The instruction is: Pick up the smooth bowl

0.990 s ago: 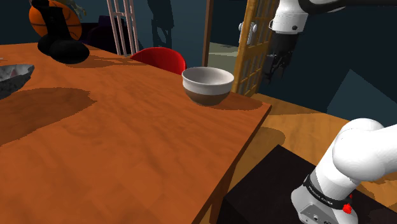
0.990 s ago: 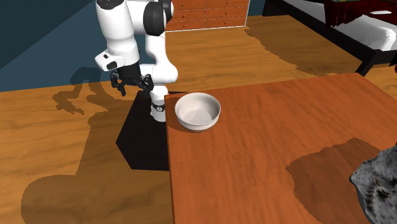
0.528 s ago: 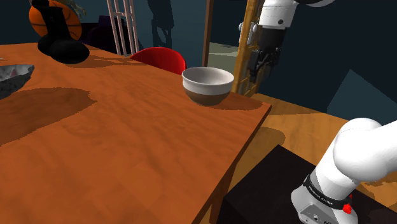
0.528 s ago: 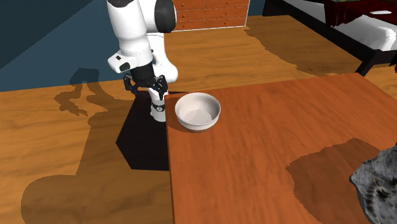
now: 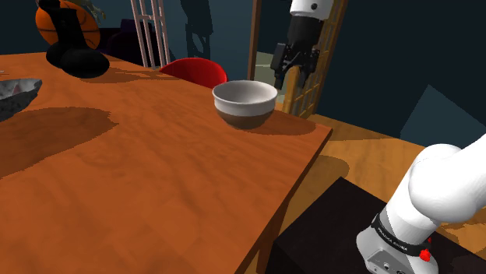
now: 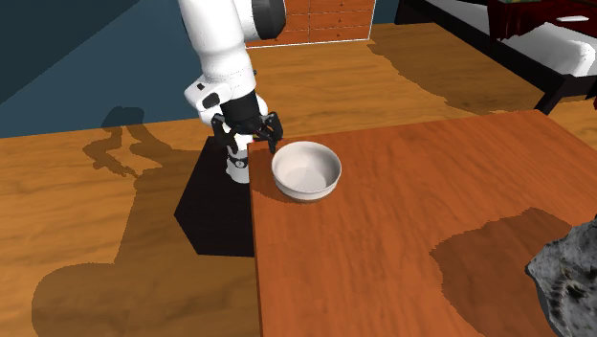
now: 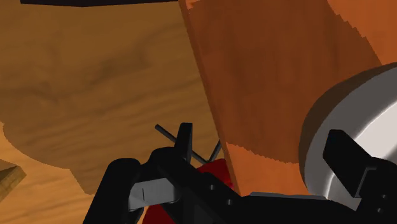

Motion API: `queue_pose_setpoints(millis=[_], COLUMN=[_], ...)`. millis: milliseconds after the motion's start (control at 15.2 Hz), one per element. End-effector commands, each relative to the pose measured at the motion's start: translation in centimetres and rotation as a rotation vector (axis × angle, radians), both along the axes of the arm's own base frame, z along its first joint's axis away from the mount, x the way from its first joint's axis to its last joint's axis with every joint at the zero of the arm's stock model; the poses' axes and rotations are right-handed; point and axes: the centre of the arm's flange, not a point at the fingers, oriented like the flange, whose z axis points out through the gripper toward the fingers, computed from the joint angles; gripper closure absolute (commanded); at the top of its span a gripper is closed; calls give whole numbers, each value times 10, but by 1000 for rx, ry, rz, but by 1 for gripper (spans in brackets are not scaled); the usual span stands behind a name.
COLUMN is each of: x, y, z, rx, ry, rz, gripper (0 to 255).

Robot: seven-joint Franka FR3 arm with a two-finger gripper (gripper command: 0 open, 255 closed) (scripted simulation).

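Note:
The bowl [image 5: 244,103], white inside with a brownish lower half, stands upright on the wooden table [image 5: 156,171] near its corner. In the second exterior view the bowl [image 6: 306,170] looks plain white. My black gripper [image 5: 288,76] hangs open just past the table's edge, right beside the bowl on the shoulder view's right. From the second exterior view the gripper [image 6: 254,142] sits at the bowl's upper left, level with its rim. In the wrist view the gripper [image 7: 264,149] spans the table edge, and one finger [image 7: 343,159] overlaps the bowl's [image 7: 362,121] rim. Nothing is clasped.
A red chair back [image 5: 195,72] rises behind the table. A black vase [image 5: 74,53] and a grey rock-like object [image 5: 15,93] are far off on the shoulder view's left. A wooden door [image 5: 315,47] stands behind the gripper. The black stand [image 5: 327,233] lies below the table corner.
The arm swung in from the floor side to the table corner and came in beside the bowl. The bowl has shifted a little away from the gripper, further onto the table.

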Motion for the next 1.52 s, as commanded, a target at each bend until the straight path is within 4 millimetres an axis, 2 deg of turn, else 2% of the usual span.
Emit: queue_pose_setpoints(millis=[0,66,528,660,726,1320,1452], x=[12,16,16,16,16,16,16], y=[20,27,27,27,27,27,27], z=[7,11,-26,-29,-28,-29,-18], rx=[31,43,43,43,43,43,43], ry=[-2,-4,-4,-4,-4,-4,-4], rz=[-14,-20,-20,-20,-20,-20,-20], gripper=[0,0,0,0,255,255,255])
